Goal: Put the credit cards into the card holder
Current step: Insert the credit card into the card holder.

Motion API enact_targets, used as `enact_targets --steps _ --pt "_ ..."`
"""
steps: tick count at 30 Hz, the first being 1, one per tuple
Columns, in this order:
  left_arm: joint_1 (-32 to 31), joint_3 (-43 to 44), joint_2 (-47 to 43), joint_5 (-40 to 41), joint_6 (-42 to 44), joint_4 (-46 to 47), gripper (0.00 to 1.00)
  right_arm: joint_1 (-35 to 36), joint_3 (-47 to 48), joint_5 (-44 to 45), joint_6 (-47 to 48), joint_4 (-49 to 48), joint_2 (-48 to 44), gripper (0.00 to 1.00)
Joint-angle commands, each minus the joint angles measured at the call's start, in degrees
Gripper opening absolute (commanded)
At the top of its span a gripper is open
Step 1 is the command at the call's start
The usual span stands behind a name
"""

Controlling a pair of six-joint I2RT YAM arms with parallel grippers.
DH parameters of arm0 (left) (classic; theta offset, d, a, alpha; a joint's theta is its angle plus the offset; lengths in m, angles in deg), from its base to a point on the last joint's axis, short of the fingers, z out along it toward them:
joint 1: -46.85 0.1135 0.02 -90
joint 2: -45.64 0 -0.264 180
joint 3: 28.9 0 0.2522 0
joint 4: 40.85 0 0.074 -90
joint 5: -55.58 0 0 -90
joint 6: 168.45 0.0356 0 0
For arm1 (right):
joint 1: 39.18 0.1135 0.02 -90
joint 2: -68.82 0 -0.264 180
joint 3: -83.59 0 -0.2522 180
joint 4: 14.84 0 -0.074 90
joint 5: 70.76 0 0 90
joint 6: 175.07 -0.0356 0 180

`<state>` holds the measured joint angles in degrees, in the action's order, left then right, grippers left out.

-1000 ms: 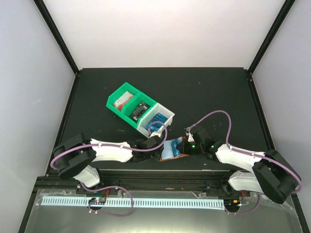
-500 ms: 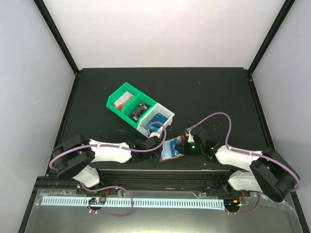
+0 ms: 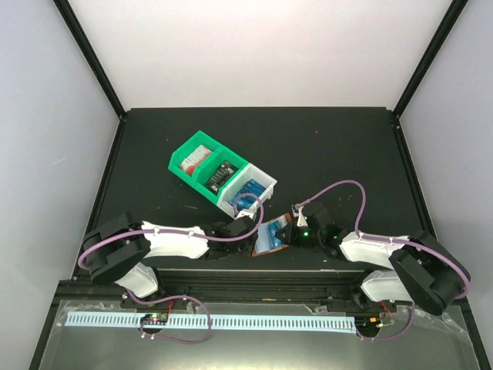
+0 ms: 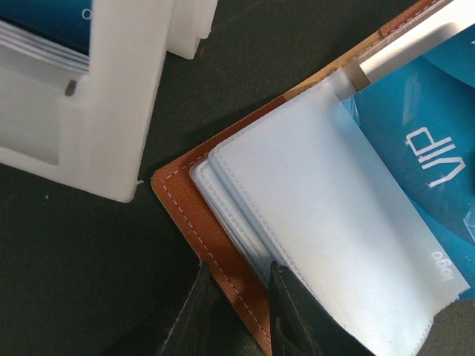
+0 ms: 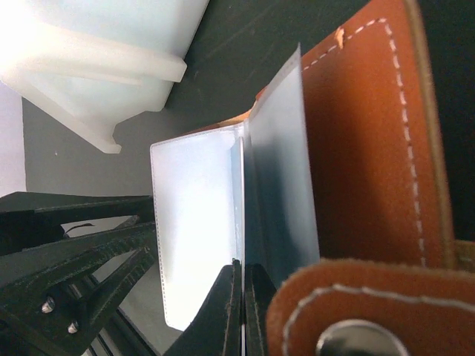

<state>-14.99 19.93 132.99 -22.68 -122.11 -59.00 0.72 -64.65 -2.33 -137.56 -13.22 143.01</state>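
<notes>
Scanning from the left: green bin (image 3: 186, 149) on the dark counter (image 3: 331, 146), with a red-and-white card (image 3: 192, 160) in its far-left compartment and a black card (image 3: 221, 174) in the next. White bin (image 4: 122, 89) butts against the green bin's right side. Blue cards (image 3: 246, 191) are stacked inside it, their edges showing in the left wrist view.

Toward the arms from the white bin, near the counter's front edge, the card holder (image 3: 271, 237) lies open, brown cover down, clear pockets (image 4: 319, 222) fanned on top. Bare counter shows between holder and white bin.

Left gripper (image 4: 236, 317) meets the holder from its left. Jaws are only partly parted and straddle the stitched leather edge, one finger outside it and the other over the lowest clear pocket: not a pinch on the cover.

VIP card (image 4: 427, 126), blue with white lettering, lies across the holder's right part, one side under a frosted pocket. Cannot tell whether it is seated in a sleeve.

Right gripper (image 5: 243, 311) comes in from the right, jaws almost fully together on the VIP card, seen edge-on. Snap tab (image 5: 356, 319) fills that view's foreground.
</notes>
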Motion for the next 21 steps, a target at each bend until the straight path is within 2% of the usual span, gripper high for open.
enact_targets --steps 1,11,21 --pt "-0.2 -1.0 0.1 0.0 -0.9 -3.3 0.25 0.1 -1.2 -1.2 -1.0 -0.7 0.6 0.04" --pt "-0.2 -0.2 -0.5 3.1 -2.0 -7.6 0.24 0.1 0.5 -1.5 -0.2 0.6 1.6 0.06" --pt "-0.2 0.6 1.3 1.7 -1.2 -8.0 0.15 0.1 1.6 -1.5 -0.9 0.3 3.2 0.07"
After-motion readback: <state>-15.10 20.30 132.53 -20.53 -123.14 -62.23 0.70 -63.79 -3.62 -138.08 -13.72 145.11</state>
